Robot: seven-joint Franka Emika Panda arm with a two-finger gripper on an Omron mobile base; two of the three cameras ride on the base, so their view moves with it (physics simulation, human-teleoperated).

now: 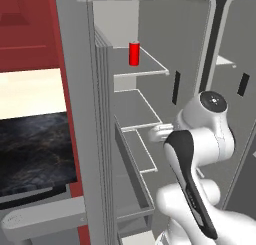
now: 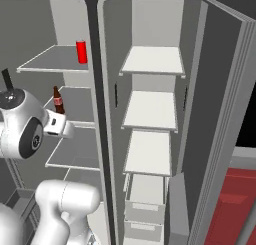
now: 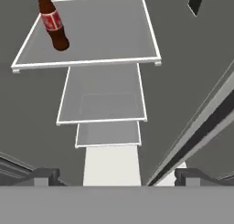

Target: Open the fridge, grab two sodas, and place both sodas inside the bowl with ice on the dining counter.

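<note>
Two drinks stand inside the open fridge (image 1: pixel 150 19). Left base view: the red can (image 1: pixel 133 53) stands upright on the top shelf (image 1: pixel 145 64) of the left compartment, nearer the shelf's front edge. The white arm (image 1: pixel 200 154) rises from the lower right and bends toward the shelves below the can; its hand sits at the front edge of the second shelf. To the left of the opened door, a dark marbled desk (image 1: pixel 30 154) lies beneath dark red cabinets (image 1: pixel 30 24).

Right base view: the can (image 2: pixel 81 51) stands on the top shelf (image 2: pixel 55 61) of the left compartment. The brown bottle (image 2: pixel 58 100), with a red label, stands upright one shelf lower, just beside the arm's white hand (image 2: pixel 57 125). The right compartment carries three pale shelves (image 2: pixel 150 109) and a drawer (image 2: pixel 145 199) below them. The right door (image 2: pixel 220 114) is swung fully out.

Hand view: the bottle (image 3: pixel 52 23) appears at the upper left, standing on its shelf (image 3: pixel 100 35) near one corner. Lower shelves step away beneath it. The gripper (image 3: pixel 112 175) has its two dark finger tips (image 3: pixel 43 175) spread wide apart at the bottom edge, with nothing between them and well apart from the bottle.
</note>
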